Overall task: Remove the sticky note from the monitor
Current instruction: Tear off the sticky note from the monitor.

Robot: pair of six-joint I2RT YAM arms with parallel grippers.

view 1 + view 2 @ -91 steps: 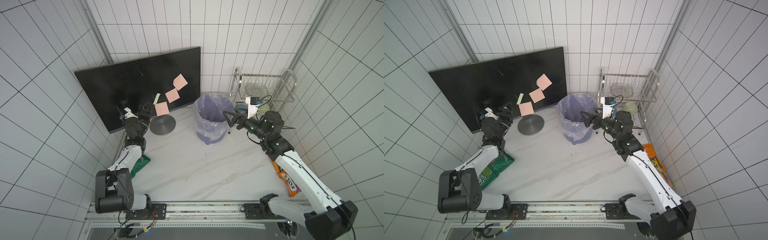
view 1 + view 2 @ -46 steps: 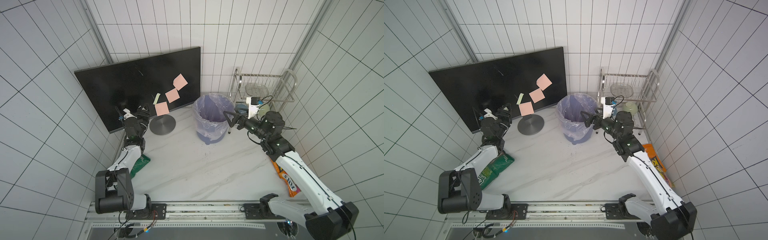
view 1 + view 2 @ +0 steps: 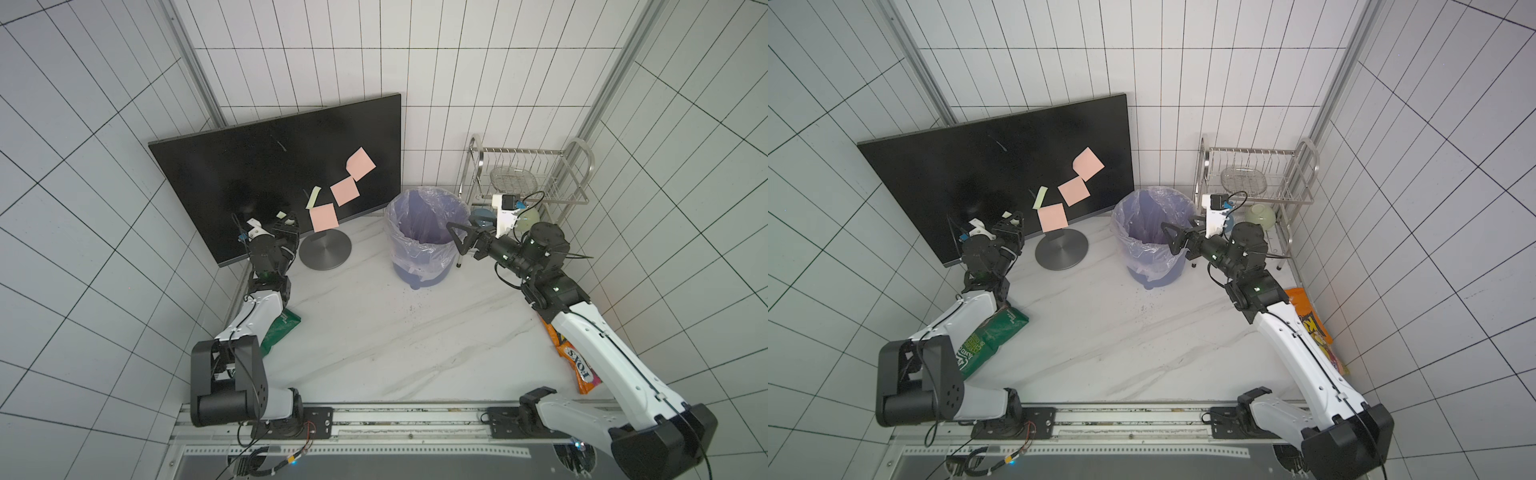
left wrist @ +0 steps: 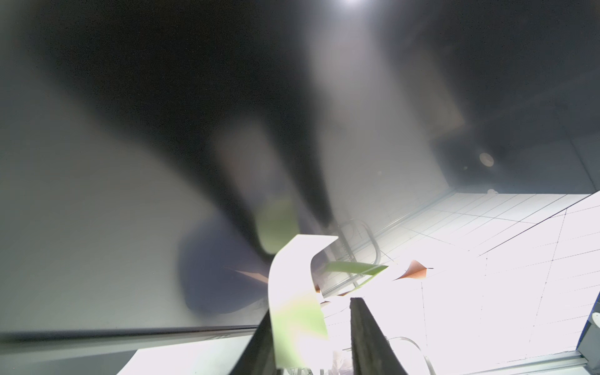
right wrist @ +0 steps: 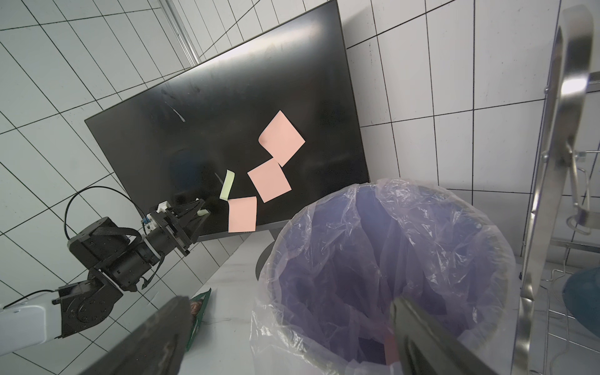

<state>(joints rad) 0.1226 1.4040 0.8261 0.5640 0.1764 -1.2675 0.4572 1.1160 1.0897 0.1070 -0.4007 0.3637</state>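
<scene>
Over the last second the left pincer (image 3: 289,219) has drawn its jaws in from wide to roughly half shut, otherwise barely shifting. The monitor (image 3: 249,178) stands far left on the worktop (image 3: 374,328), its black screen angled across the corner. The lined bin (image 3: 422,272) sits just right of it, presumably for the waste. The right pincer (image 3: 455,240) hangs at its right rim, wide open and empty. Pink notes (image 3: 344,190) and a green strip (image 3: 312,197) remain stuck, edges lifting. The pale green sticky note (image 4: 289,276) curls between the left jaws, low on the screen, against one finger, with a gap at the other.
</scene>
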